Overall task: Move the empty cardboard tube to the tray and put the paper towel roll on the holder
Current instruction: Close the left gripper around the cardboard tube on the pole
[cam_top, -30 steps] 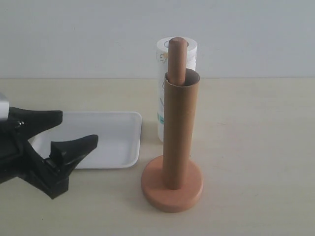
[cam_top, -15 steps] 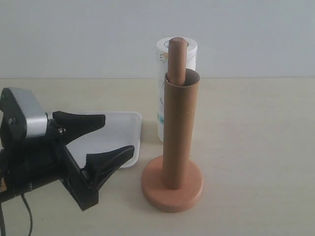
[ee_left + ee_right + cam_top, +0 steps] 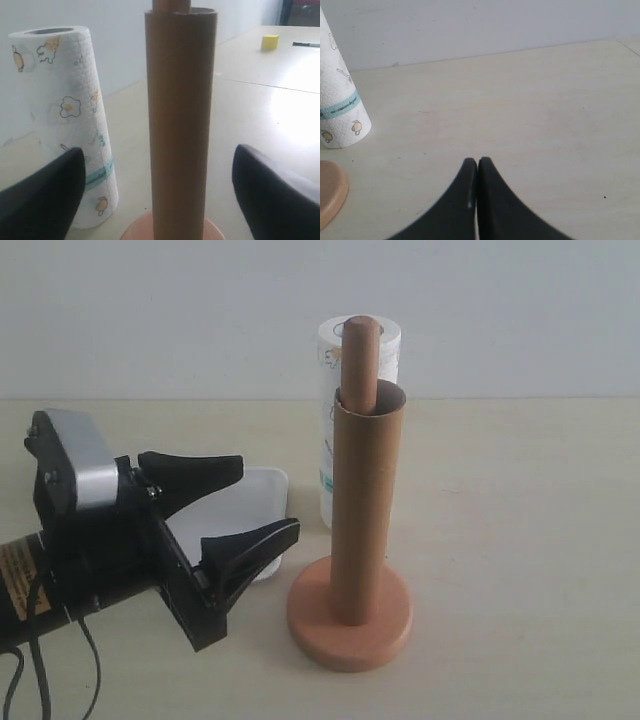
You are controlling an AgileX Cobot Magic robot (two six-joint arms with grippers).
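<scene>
brown tube [image 3: 366,510], white roll [image 3: 65,115] with yellow flowers

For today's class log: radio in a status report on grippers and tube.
Left gripper open, jaws short of the empty cardboard tube. Right gripper shut, empty. Tube sleeved over the holder, paper towel roll upright behind.

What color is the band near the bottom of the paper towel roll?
Teal band on the roll; clearest in the right wrist view.

The left arm lies low along the front-left part of the table [image 3: 520,540], wrist tilted. The left gripper [image 3: 268,498] is spread wide, pointing right. The right gripper [image 3: 476,161] has its fingertips pressed together.
</scene>
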